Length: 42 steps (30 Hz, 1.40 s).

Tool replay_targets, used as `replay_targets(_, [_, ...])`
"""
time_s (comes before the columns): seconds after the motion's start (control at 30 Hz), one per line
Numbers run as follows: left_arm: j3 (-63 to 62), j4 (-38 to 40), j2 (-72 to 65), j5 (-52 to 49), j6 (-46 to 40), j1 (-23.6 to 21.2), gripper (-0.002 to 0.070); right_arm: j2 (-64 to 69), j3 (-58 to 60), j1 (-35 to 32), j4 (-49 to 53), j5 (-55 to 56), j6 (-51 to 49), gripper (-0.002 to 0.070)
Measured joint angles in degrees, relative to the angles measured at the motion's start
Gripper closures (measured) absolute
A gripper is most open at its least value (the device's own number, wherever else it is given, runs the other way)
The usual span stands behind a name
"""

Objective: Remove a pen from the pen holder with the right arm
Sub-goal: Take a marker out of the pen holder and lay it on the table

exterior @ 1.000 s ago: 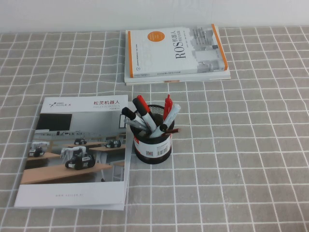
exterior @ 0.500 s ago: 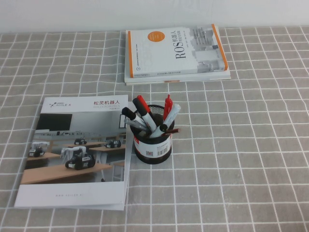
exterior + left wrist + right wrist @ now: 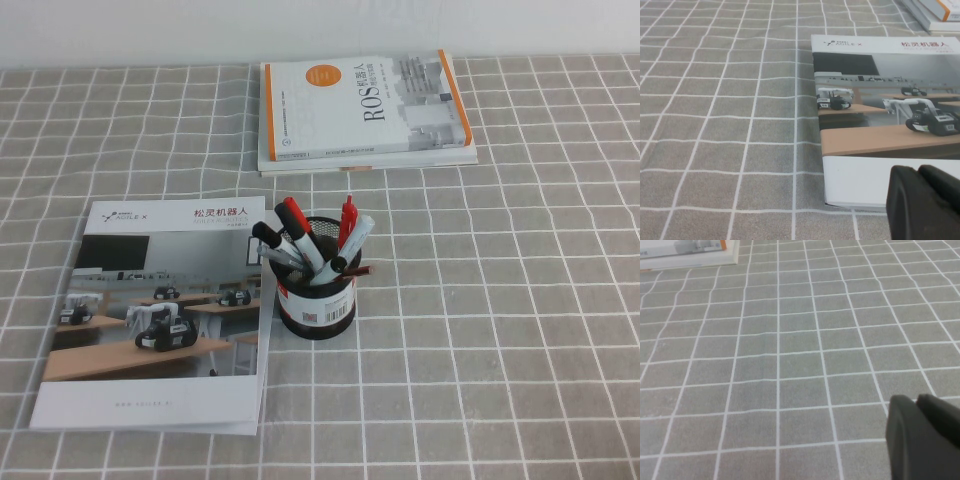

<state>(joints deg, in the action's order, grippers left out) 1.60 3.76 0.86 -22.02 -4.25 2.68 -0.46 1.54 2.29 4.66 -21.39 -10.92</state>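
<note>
A black mesh pen holder (image 3: 317, 298) stands near the middle of the checked cloth in the high view, holding several pens (image 3: 308, 244) with red and black caps that lean outward. Neither arm shows in the high view. In the right wrist view my right gripper (image 3: 916, 402) is shut and empty, hovering over bare cloth with no holder in sight. In the left wrist view my left gripper (image 3: 918, 172) is shut, just over the near white edge of the brochure (image 3: 880, 125).
A brochure (image 3: 160, 315) lies flat just left of the holder, almost touching it. Stacked books (image 3: 365, 110) lie at the back centre; their corner (image 3: 690, 252) shows in the right wrist view. Grey checked cloth (image 3: 500, 330) covers the table.
</note>
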Motion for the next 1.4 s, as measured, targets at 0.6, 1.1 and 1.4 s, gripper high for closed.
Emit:
replay_targets(0.6, [0.0,0.0,0.0,0.0,0.0,0.0,0.0678,0.0,0.0,0.0,-1.8,3.7,0.0,0.0689])
replay_targets(1.1, [0.0,0.0,0.0,0.0,0.0,0.0,0.0678,0.0,0.0,0.0,-30.0,16.3,0.0,0.0689])
replay_targets(1.4, [0.0,0.0,0.0,0.0,0.0,0.0,0.0678,9.2,-12.6,0.0,-31.2,-0.2,6.6,0.0689])
